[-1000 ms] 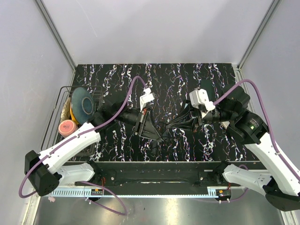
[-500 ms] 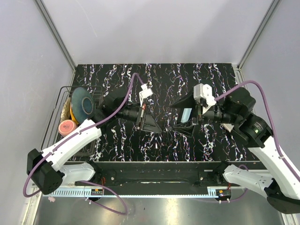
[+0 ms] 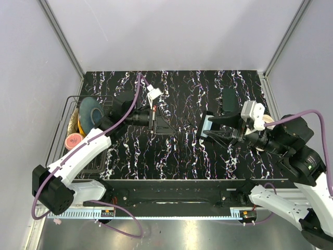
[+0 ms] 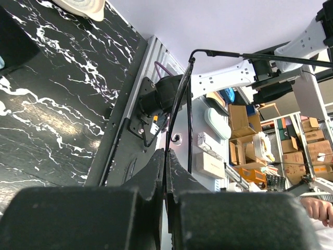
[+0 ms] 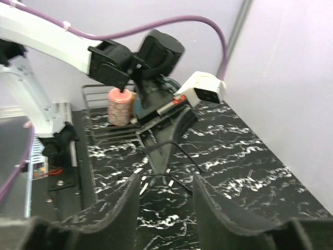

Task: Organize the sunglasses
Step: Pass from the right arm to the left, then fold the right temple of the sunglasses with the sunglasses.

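Holding sunglasses [image 3: 166, 125], left gripper [image 3: 154, 121] hangs near a rack [image 3: 66, 105] — pink cup [image 3: 74, 141] inside.

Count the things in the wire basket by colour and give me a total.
Teal disc: 1
Pink cylinder: 1
Yellow thing, half hidden: 1
Beige speckled thing: 1
Total: 4 that I can make out in the wire basket.

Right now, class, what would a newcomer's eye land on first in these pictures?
The left gripper, shut on thin black-framed sunglasses, holds them over the middle of the black white-veined marble table. The right gripper faces it, jaws open. At the table's left edge, a wire basket holds a pink cup.
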Controlling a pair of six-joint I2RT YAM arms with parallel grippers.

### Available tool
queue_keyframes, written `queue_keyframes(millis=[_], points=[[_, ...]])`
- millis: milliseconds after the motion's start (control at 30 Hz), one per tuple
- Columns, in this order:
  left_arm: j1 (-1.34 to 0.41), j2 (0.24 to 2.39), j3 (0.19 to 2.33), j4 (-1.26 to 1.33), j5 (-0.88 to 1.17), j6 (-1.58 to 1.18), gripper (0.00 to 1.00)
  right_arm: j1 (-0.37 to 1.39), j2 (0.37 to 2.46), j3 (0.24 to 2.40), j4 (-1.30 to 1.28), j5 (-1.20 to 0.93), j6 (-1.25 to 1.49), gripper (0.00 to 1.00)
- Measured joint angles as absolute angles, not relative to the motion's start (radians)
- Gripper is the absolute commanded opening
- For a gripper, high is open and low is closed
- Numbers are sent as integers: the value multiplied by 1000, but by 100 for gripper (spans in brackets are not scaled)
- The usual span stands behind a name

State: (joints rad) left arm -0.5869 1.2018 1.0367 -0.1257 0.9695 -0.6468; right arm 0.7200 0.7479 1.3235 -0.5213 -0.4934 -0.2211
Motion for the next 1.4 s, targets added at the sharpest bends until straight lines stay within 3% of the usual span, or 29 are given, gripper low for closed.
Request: queue_keyframes(millis=[100, 267, 400, 700, 933, 1033, 1233, 1300, 1400], points=[[-579, 1201, 1040, -128, 960, -637, 0, 720, 756, 1309, -514, -416, -216, 29], [-579, 1197, 1040, -136, 955, -619, 0, 720, 857, 1295, -410, -299, -180, 20], [-579, 1165, 1040, -136, 944, -618, 0, 720, 940, 1261, -300, -284, -147, 20], [-579, 1153, 1039, -48, 915, -735, 0, 719, 1061, 1221, -161, -564, -60, 21], [-566, 1176, 1037, 19, 891, -836, 0, 719, 1065, 1178, -154, -567, -44, 27], [-552, 1191, 1030, 70, 889, -889, 0, 719, 1059, 1167, -154, -535, -42, 38], [-543, 1226, 1030, 10, 825, -846, 0, 721, 1047, 1171, -166, -270, 46, 76], [-544, 1234, 1030, -44, 775, -807, 0, 720, 1037, 1176, -183, -149, 83, 84], [-544, 1243, 1030, -135, 668, -749, 0, 720, 1011, 1191, -245, 78, 167, 88]])
